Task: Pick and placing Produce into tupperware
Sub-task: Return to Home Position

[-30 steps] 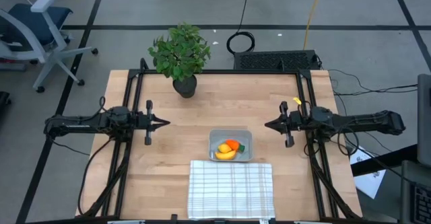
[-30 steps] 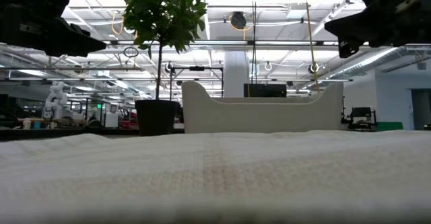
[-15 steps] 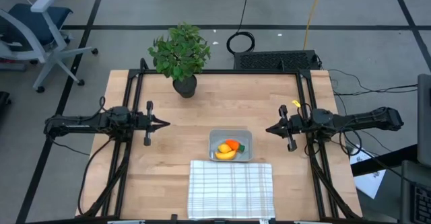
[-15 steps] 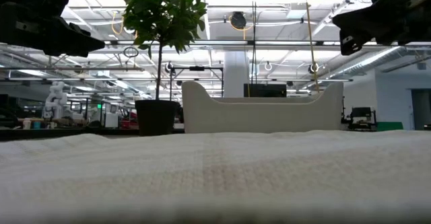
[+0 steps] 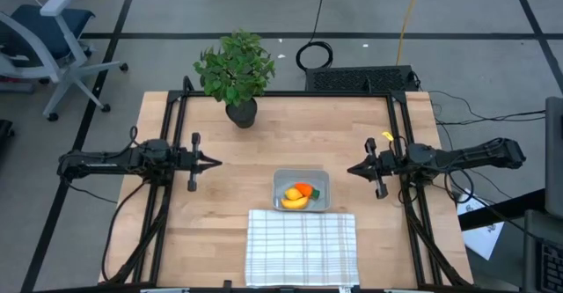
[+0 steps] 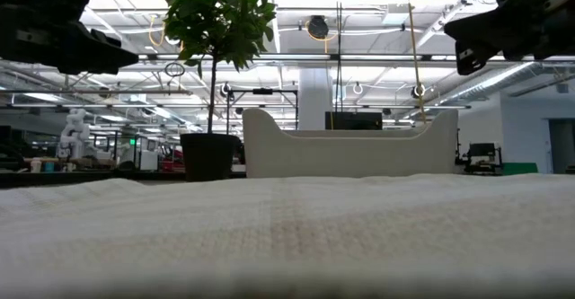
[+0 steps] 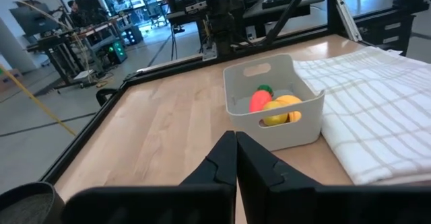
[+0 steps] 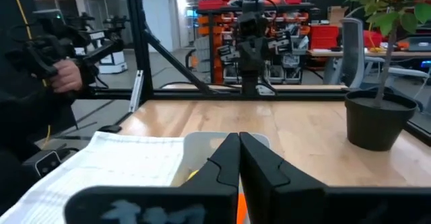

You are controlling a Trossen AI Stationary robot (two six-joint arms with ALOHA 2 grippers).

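Observation:
The small grey-clear tupperware (image 5: 302, 190) stands on the table just beyond the white checked cloth (image 5: 302, 246). Inside it lie the orange carrot with its green top (image 5: 305, 188), the banana (image 5: 296, 202) and the small yellow piece (image 5: 291, 194); they also show in the left wrist view (image 7: 273, 108). My left gripper (image 5: 216, 161) hovers shut and empty to the tupperware's left, at the table's left side (image 7: 236, 143). My right gripper (image 5: 351, 169) hovers shut and empty to its right (image 8: 239, 143).
A potted leafy plant (image 5: 236, 75) stands at the table's far edge, left of centre. Black frame rails (image 5: 171, 152) run along both table sides. A person's hand (image 8: 64, 76) shows beyond the table in the right wrist view.
My right gripper has drawn back a little toward the table's right edge and slightly toward the near edge. The produce and the tupperware have stayed still.

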